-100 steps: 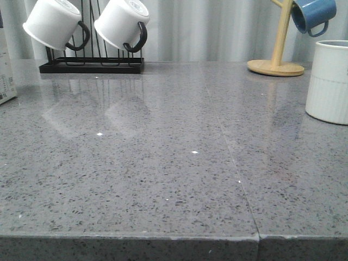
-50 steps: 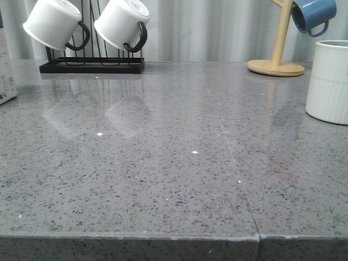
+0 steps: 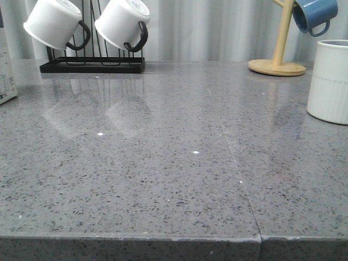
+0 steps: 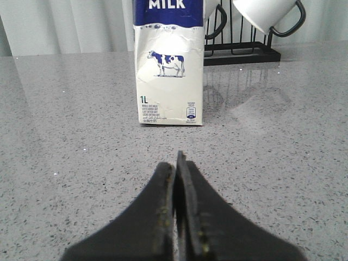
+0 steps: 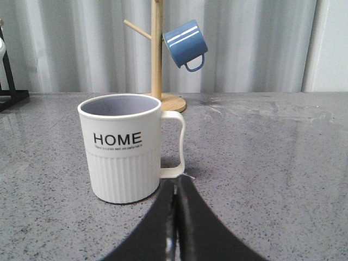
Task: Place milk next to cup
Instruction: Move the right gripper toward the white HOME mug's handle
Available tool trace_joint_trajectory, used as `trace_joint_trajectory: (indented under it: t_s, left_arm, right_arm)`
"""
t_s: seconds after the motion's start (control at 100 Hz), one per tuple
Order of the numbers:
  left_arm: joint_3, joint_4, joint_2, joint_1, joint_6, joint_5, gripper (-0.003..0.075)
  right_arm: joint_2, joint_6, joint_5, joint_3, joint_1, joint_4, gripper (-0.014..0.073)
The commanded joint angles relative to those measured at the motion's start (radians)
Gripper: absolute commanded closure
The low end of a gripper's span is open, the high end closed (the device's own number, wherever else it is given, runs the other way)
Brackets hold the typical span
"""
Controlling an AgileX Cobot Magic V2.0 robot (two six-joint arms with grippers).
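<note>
Two claws: both mine, both clenched on nothing, each low over the grey speckled table (image 3: 163, 179).
Left claw (image 4: 176, 163): fingers pressed flat together, tips meeting in a thin seam; nothing between them.
Right claw (image 5: 175, 187): the same — black fingers closed tip to tip, grasping nothing.
Milk (image 4: 169, 65): seen from my left wrist, it stands upright on the table at 12 o'clock from my closed tips, apart from them; white face with a cow picture, dark blue band above carrying "MILK", "1L" and small print near the base. In the front view only a sliver of it shows, at the table's far left edge, about 9 o'clock (image 3: 5, 65).
Cup (image 5: 126, 148): seen from my right wrist, it sits upright at roughly 11 o'clock from my tips, near them; "HOME" in black, ribbed lower half, white handle turned toward 3 o'clock. In the front view it stands at the right edge, about 3 o'clock (image 3: 329, 81).
Milk to cup: well apart — opposite sides of the table, bare surface between.
Black rack (image 3: 92, 65): further back, at 11 o'clock in the front view, with two white mugs (image 3: 51, 23) with black handles hanging tilted on it.
Wooden mug tree (image 3: 277, 65): at the back, about 1 o'clock, round base on the table, a blue mug (image 3: 312, 13) hung from a peg.
</note>
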Motion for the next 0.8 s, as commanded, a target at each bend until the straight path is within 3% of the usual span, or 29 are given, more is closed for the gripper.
trace_joint_trajectory:
  t_s: [0.0, 0.22, 0.32, 0.51, 0.79]
  left_arm:
    - [0.062, 0.0, -0.031, 0.002, -0.002, -0.069, 0.0741]
    - [0.062, 0.0, -0.031, 0.002, -0.002, -0.069, 0.0741]
    - [0.062, 0.0, -0.031, 0.002, -0.002, -0.069, 0.0741]
    - [0.062, 0.0, -0.031, 0.002, -0.002, -0.069, 0.0741]
    - [0.062, 0.0, -0.031, 0.002, -0.002, -0.069, 0.0741]
  right_arm:
    - [0.02, -0.005, 0.013, -0.093, -0.006, -0.008, 0.0661]
    - [0.191, -0.004, 0.072, -0.193, -0.006, -0.007, 0.0648]
    - [0.281, -0.004, 0.023, -0.193, -0.006, -0.007, 0.0558]
    - [0.479, -0.004, -0.157, -0.186, -0.006, -0.007, 0.0372]
    - [0.808, -0.004, -0.485, -0.186, -0.006, 0.014, 0.0331]
